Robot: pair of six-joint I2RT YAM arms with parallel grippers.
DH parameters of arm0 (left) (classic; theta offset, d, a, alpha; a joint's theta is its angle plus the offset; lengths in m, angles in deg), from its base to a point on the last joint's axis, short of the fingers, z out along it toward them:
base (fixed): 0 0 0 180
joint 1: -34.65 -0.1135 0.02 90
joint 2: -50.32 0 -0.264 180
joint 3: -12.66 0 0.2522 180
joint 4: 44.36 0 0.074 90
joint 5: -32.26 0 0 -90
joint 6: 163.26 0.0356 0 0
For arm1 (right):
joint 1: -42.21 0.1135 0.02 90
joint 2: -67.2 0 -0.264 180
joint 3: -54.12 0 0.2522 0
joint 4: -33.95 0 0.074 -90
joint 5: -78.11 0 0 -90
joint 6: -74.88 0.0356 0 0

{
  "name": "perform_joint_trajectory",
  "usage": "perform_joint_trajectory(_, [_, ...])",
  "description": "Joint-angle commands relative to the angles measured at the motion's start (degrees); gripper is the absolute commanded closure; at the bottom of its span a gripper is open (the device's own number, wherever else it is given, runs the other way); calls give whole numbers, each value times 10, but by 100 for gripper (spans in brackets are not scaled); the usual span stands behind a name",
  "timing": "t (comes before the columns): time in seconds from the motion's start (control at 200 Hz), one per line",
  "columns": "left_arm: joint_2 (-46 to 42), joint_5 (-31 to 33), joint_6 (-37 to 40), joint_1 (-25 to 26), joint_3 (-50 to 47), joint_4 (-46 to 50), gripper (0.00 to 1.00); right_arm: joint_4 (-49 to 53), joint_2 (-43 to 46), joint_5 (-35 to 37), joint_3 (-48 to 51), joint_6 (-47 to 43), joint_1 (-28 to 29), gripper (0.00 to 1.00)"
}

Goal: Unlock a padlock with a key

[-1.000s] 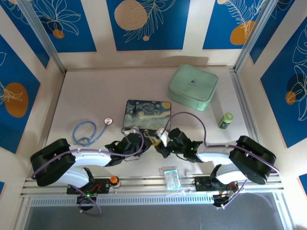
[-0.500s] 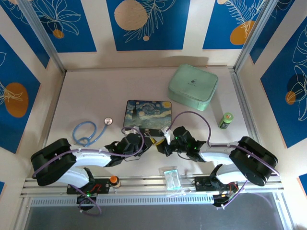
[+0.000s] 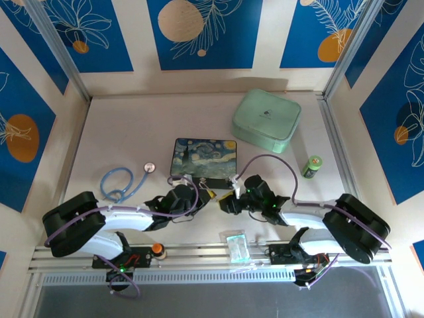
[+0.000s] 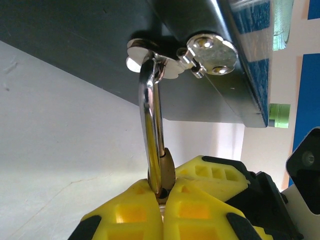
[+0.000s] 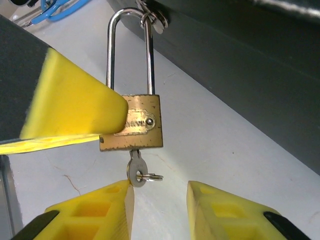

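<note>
Brass: one padlock (image 5: 131,129), one key (image 5: 136,172) in its base; left tool (image 4: 161,197) clamps the padlock; right tool (image 5: 159,200) released, beneath key.

Worktop (image 3: 132,126): painted box (image 3: 203,156) at centre; mint-green zipped case (image 3: 266,120) far right; blue stethoscope (image 3: 119,182) left; small green container (image 3: 311,165) right; clear plastic packet (image 3: 236,243) near edge.

Left tool (image 4: 162,199) seemingly clamped shut; right tool (image 5: 160,194) fingers spread apart.

The pale table (image 3: 119,146) carries a painted box (image 3: 202,156), mint case (image 3: 266,120), blue stethoscope (image 3: 119,182) and green can (image 3: 311,165).
</note>
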Motion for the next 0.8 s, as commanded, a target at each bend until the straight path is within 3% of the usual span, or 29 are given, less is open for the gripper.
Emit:
perform_joint_trajectory(0.0, [1, 5, -1, 3, -9, -7, 100, 20, 19, 25, 12, 26, -14, 65])
perform_joint_trajectory(0.22, [7, 7, -2, 3, -9, -7, 100, 63, 56, 25, 5, 30, -12, 48])
perform_joint_trajectory(0.37, [3, 19, 4, 3, -5, 28, 100, 175, 112, 75, -31, 80, -11, 24])
perform_joint_trajectory(0.45, [0, 29, 9, 3, -5, 42, 100, 255, 144, 95, -63, 99, -18, 0])
perform_joint_trajectory(0.62, [-20, 55, 37, 3, 7, 119, 100, 294, 188, 98, -80, 129, -56, 1])
perform_joint_trajectory(0.795, [-49, 91, 78, 2, 27, 220, 100, 351, 118, 44, -150, 142, -122, 0])
